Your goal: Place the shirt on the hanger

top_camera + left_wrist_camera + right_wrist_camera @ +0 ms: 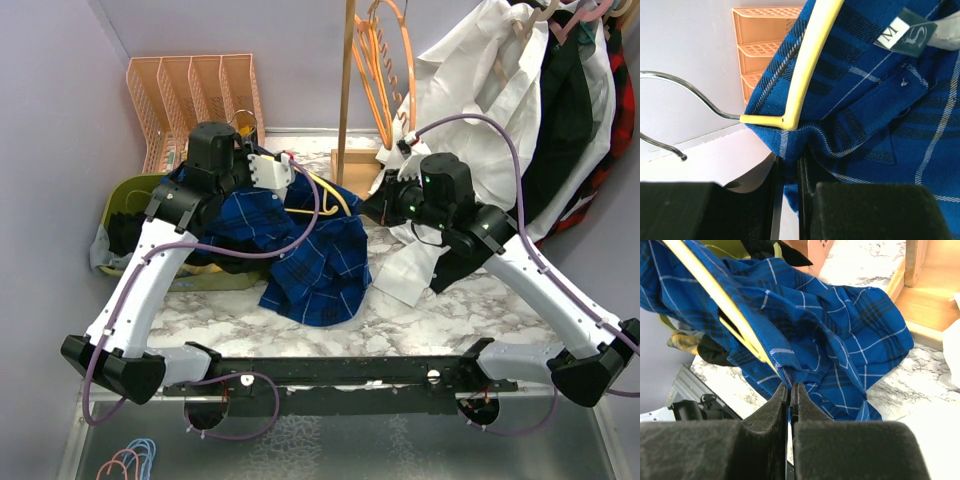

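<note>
The blue plaid shirt (318,262) hangs between my two grippers, its lower part piled on the marble table. The yellow hanger (337,196) runs inside it near the collar. In the left wrist view the hanger's yellow arm (811,60) lies uncovered on the fabric, left of the M label, and its metal hook (690,97) sticks out left. My left gripper (790,172) is shut on the shirt fabric just below the hanger's corner; it also shows in the top view (290,182). My right gripper (790,387) is shut on a hem of the shirt (840,335) beside the hanger (715,287).
An orange file rack (195,100) stands at the back left. A green bin (125,205) of clothes sits under the left arm. A wooden stand (347,90) holds orange hangers (385,60). A big white shirt (470,90) and a black garment (560,120) hang at the right.
</note>
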Controlling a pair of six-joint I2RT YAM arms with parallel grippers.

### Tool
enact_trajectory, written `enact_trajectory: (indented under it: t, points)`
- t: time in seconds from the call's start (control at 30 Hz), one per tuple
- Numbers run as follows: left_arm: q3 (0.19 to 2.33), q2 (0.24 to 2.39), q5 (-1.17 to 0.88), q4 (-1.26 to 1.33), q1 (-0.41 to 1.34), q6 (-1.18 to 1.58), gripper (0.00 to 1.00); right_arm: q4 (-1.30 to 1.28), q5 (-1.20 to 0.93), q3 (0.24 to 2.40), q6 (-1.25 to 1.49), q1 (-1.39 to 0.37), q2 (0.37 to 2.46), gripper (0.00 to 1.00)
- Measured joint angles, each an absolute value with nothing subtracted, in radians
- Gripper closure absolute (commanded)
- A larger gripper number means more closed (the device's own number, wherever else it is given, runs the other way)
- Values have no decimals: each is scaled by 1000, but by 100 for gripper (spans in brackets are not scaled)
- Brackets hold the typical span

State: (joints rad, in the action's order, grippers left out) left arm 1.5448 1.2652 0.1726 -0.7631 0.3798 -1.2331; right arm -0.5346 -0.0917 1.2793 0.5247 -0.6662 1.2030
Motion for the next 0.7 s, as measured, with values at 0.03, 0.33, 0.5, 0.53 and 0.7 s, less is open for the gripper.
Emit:
enact_trajectory:
  t: [0.03,0.33,0.5,0.53,0.7]
  points:
    - [1531,1263,184,-743,385,-1240,100,-553,-92,1298,516,-666,1206,99]
    - [1337,1184,449,-481,627,-1344,100,-687,-166,1420,476,-661,1324,99]
    - [1381,1190,477,-524,670,-1282,100,-595,-242,1386,543,-658,1335,99]
    - [1404,1191,474,-550,670,-1252,100,-549,-261,1378,571,-657,1338,99]
    - [1481,1192,441,-638,676,-1104,100,-346,-301,1404,690,-664,1427,99]
